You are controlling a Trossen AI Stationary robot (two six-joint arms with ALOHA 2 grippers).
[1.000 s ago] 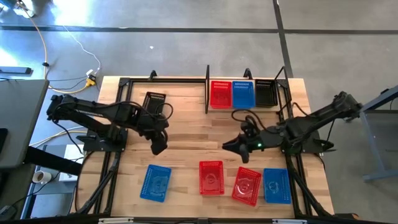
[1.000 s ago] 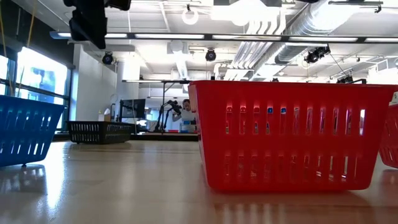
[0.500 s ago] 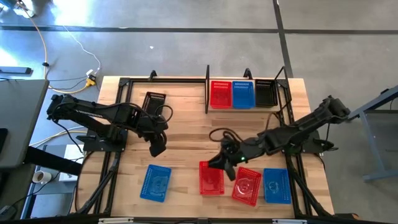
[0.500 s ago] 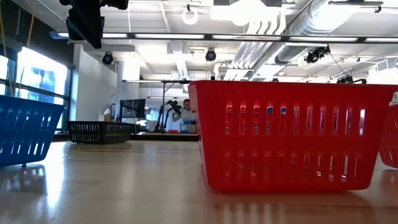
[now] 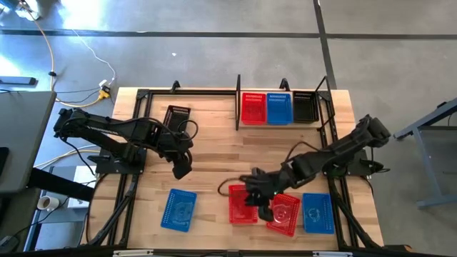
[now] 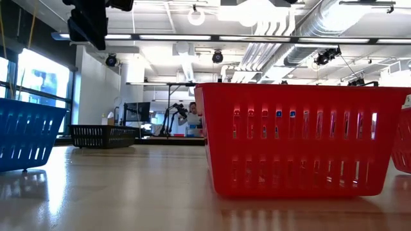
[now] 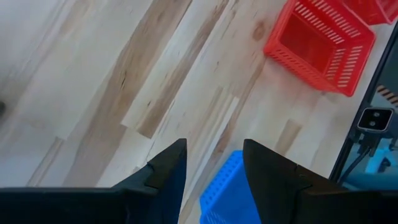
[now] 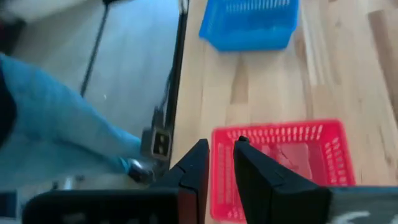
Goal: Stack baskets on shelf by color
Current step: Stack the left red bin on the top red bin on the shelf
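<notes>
The right fingers [image 5: 251, 194], a narrow gap between them, hang over the red basket's [image 5: 242, 205] rim, gripping nothing. The left fingers [image 5: 181, 170] are spread, empty, mid-table. The shelf [image 5: 282, 91] holds three baskets.

Baskets on table [image 5: 214, 153]: 2 red [image 5: 242, 204], [image 5: 285, 212]; 2 blue [image 5: 178, 210], [image 5: 317, 213]; 1 black [image 5: 177, 114]. Shelf [image 5: 238, 107] w/ black rails holds red [image 5: 253, 108], blue [image 5: 279, 108], black [image 5: 305, 107]. Table: light wood planks. Mesh walls throughout.
</notes>
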